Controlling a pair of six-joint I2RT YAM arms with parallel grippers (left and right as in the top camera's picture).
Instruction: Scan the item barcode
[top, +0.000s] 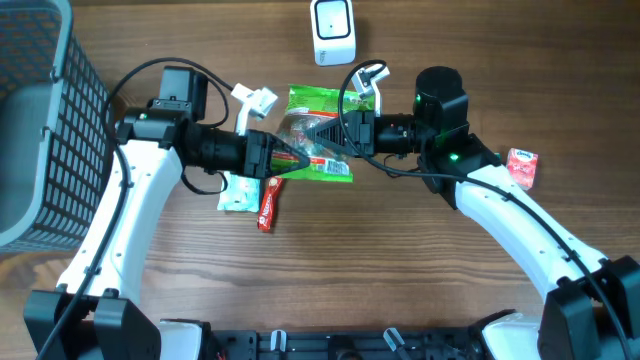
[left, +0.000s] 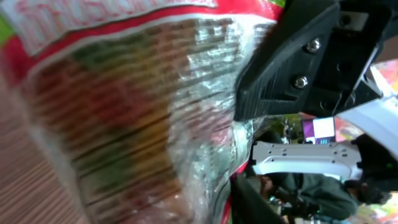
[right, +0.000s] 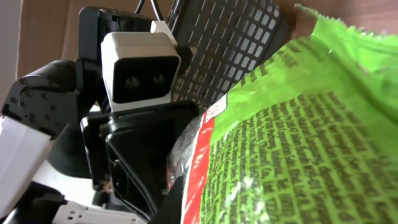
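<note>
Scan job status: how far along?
Done: snack bag picked up, pinched by right gripper, left gripper closing on it close by. In hand: bag held between the arms. Left: face its barcode to the scanner beyond it; nothing shows a scan yet.

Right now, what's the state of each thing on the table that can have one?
snack bag, held by the right tool, the left closing on it.
left tool, closing on the snack bag.
right tool, shut on the snack bag.
scanner, untouched, apart from the bag.
basket, nothing visible inside.
red stick pack, flat on the table, untouched.
small red packet, flat, untouched.
white packet, flat, untouched.
</note>
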